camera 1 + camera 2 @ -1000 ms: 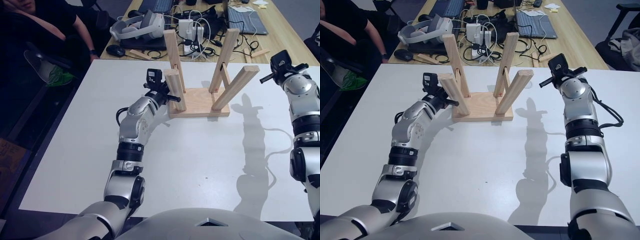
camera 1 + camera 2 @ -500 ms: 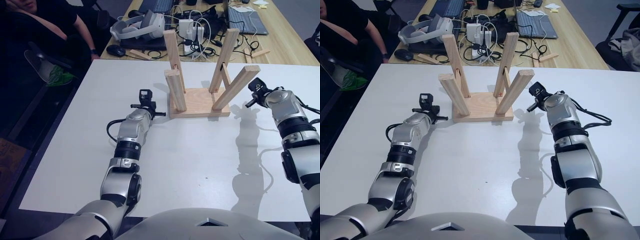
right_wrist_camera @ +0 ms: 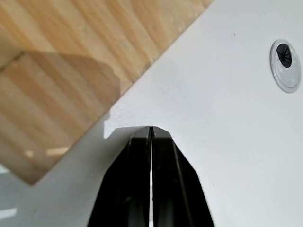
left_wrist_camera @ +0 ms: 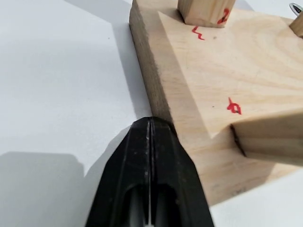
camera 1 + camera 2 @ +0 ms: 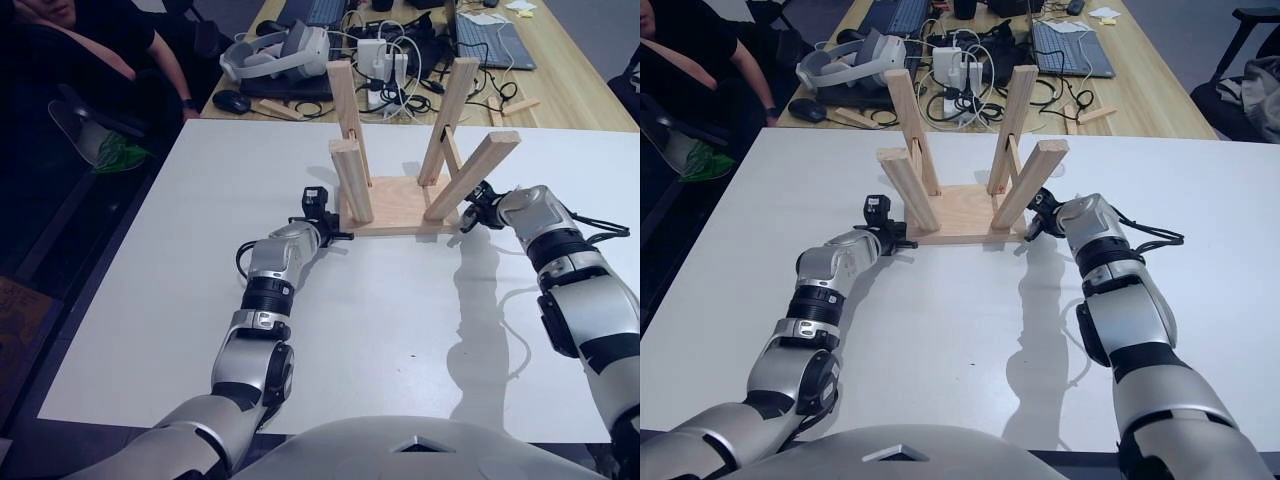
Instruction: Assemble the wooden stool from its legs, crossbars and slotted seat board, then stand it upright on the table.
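Note:
The wooden stool lies upside down at the back middle of the white table (image 5: 380,320). Its seat board (image 5: 400,205) rests flat and four legs, such as the near-left leg (image 5: 352,180) and the near-right leg (image 5: 472,172), stick up at slants. My left gripper (image 5: 340,236) is shut, with its tip (image 4: 149,122) against the board's left edge (image 4: 151,80). On the other side my right gripper (image 5: 466,222) is also shut, and its tip (image 3: 151,128) lies low on the table at the board's right corner (image 3: 94,47). Neither holds anything.
Behind the white table stands a wooden desk with a headset (image 5: 275,55), a mouse (image 5: 231,100), cables (image 5: 385,70), a laptop (image 5: 495,45) and loose wooden bars (image 5: 280,108). A cable grommet (image 3: 285,65) is set in the table near my right gripper. The table's near half offers free room.
The right arm came down from high at the right to the board's right corner. The left gripper came down from beside the near-left leg to the board's left edge.

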### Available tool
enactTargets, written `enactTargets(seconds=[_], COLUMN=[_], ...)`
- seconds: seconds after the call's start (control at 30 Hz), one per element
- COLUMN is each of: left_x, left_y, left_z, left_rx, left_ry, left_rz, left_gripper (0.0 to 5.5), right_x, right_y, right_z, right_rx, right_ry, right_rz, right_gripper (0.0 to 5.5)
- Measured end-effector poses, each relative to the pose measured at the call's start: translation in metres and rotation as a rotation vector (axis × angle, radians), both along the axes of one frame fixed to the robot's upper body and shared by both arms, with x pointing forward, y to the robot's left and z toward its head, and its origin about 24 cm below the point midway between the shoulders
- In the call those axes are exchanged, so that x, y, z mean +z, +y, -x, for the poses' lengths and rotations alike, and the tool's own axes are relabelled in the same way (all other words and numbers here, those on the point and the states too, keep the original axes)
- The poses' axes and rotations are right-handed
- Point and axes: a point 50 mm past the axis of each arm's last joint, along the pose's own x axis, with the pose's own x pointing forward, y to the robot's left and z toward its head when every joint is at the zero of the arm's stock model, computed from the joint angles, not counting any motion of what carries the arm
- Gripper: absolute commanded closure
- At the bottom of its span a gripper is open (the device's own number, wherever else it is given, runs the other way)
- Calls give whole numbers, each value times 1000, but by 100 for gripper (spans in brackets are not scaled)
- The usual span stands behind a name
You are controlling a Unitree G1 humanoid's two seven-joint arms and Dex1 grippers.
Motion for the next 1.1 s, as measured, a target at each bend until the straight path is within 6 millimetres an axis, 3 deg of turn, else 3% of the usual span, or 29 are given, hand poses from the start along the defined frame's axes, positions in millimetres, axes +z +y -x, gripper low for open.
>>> enactTargets(seconds=[0.43,0.67,0.8,1.1], left_x=[5,21,21,16], left_y=[0,20,19,10], left_z=[8,2,10,23], left_rx=[-28,64,0,-98], left_ry=[23,-108,-79,8], left_rz=[13,-157,-141,-77], left_gripper=[547,547,547,547], right_x=[4,6,8,10], right_y=[1,-8,-15,3], right_z=[2,6,10,21], right_rx=[10,-5,2,110], right_ry=[63,62,78,165], right_rz=[-93,-13,14,-57], right_gripper=[550,550,550,550])
